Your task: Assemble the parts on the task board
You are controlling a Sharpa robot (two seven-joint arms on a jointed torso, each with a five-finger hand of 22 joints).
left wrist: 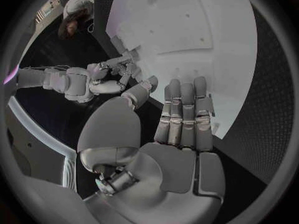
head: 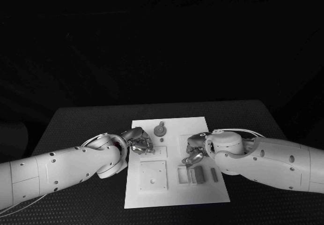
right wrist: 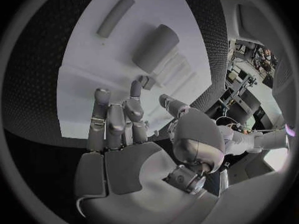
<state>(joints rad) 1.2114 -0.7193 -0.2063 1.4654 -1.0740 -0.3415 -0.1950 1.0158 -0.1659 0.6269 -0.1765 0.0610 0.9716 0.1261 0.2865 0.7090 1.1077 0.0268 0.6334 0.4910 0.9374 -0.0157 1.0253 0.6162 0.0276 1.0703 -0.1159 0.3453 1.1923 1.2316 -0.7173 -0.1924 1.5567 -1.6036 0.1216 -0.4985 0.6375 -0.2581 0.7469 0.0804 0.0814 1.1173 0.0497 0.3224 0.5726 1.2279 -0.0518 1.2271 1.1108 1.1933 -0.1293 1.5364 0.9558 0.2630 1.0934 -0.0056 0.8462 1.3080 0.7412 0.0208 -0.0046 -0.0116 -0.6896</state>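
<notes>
My left hand [head: 137, 140] hovers over the board's [head: 177, 197] left edge, fingers [left wrist: 184, 112] straight and together, holding nothing. My right hand [head: 194, 152] spreads empty fingers [right wrist: 115, 122] above two grey parts [head: 201, 175] lying near the board's right edge.

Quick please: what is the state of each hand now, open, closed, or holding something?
Left hand: open, fingers extended over the task board edge, holding nothing.
Right hand: open, fingers apart above the board, holding nothing.

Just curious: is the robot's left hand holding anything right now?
No, the left hand is open: its wrist view shows the fingers straight and bare over the board's edge.
</notes>
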